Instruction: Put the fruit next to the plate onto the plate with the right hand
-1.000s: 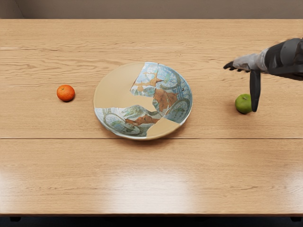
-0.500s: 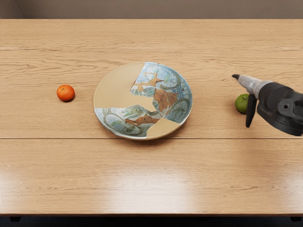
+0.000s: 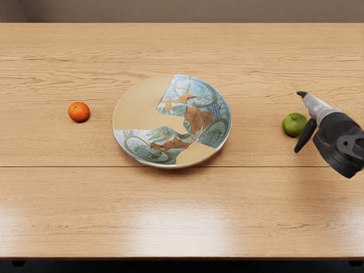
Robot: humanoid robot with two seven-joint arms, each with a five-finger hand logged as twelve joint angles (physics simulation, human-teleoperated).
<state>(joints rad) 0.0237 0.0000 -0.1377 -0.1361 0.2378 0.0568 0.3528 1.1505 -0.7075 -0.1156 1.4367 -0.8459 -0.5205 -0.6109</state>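
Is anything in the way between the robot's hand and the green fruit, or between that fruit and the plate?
No, nothing visible. The right hand is just to the right of the green fruit, and only bare table lies between that fruit and the plate.

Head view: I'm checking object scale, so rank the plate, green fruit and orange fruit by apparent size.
1. plate, by far the largest.
2-3. green fruit and orange fruit look nearly alike. The green one seems marginally bigger, but it is too close to rank.
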